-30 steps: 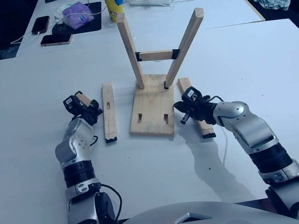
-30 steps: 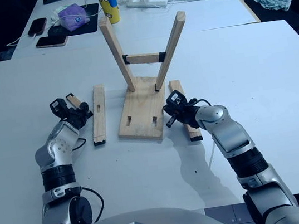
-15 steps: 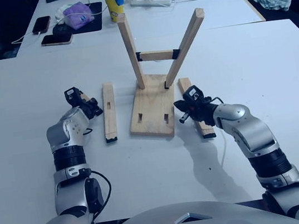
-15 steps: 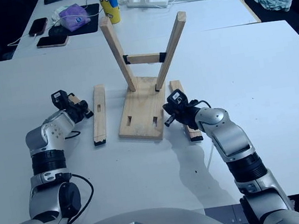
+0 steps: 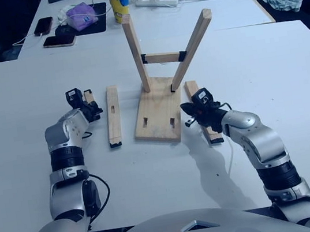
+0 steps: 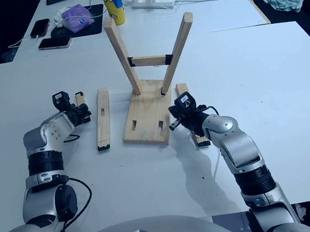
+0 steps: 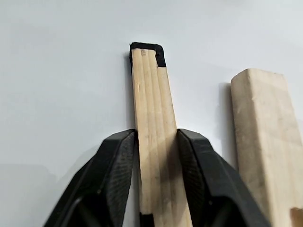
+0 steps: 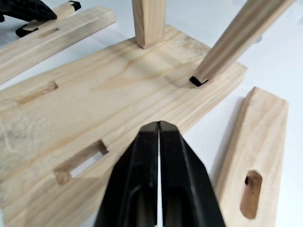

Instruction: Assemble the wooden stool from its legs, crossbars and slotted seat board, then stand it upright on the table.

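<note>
**A:** How does the seat board (image 5: 155, 111) lie?

**B:** Flat on the white table (image 5: 288, 72). Its long axis runs away from the robot, slightly slanted. Two empty slots (image 8: 80, 161) show at its near end.

**A:** And the far end?

**B:** Two legs stand in it, pointing up. The left standing leg (image 5: 135, 54) is close to upright, and the right standing leg (image 5: 192, 49) leans out to the right. A fitted crossbar (image 5: 162, 57) with black ends runs level between them.

**A:** Any loose parts?

**B:** The first loose leg (image 5: 112, 115) lies flat just left of the seat board. It is parallel to the board's long side, with its black tip nearest the robot. The second loose leg (image 8: 255, 132) lies flat close along the board's right side, with a hole in its upper face.

**A:** And the pincers?

**B:** The left gripper (image 7: 156, 142) is left of the seat board, beyond the first loose leg. It is clamped on a short crossbar (image 7: 151, 104). That bar's length runs roughly parallel to the board's, and its black-capped end points away from the fingers. It rests on the table.

The right gripper (image 8: 158, 125) is at the board's near right edge, over the second loose leg. Its fingers are pressed together on nothing and aim across the board toward the standing legs.
</note>
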You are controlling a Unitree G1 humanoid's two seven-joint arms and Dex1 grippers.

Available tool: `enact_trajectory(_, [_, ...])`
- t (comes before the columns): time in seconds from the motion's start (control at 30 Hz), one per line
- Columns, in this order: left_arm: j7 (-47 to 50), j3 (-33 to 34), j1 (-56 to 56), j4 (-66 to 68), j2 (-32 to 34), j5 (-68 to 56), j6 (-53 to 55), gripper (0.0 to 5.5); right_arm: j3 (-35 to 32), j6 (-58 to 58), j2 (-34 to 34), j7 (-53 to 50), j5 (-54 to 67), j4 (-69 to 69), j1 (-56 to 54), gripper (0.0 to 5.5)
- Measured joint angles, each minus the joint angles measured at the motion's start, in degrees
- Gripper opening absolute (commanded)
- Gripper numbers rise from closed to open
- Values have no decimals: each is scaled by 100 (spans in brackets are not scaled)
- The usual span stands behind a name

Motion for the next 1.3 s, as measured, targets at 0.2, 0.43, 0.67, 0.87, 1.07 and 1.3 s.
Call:
enact_trajectory(0.2, [-58, -718, 1562, -1352, 427, 952, -1115, 136, -182, -9, 14, 200, 426, -270, 91, 69])
enact_trajectory(0.43, [43, -762, 2970, -2454, 473, 1439, -1912, 136, -533, 514, 208, 378, 1333, -510, 44, 97])
enact_trajectory(0.67, [12, -701, 3322, -2996, 251, 1507, -2563, 136, -656, 865, 291, 315, 1629, -309, -208, 97])
enact_trajectory(0.87, [-337, -980, 3634, -3745, 242, 1698, -4052, 136, -910, 1016, 690, 262, 2264, -273, -388, 97])
enact_trajectory(1.07, [-1286, -1115, 4242, -4240, 356, 1180, -4631, 136, -1761, 1801, 1150, 160, 3692, 78, -643, 134])
enact_trajectory(1.3, [-2059, -1470, 3764, -4582, 528, 853, -4518, 136, -2641, 2731, 1384, -317, 5472, 619, -1087, 237])
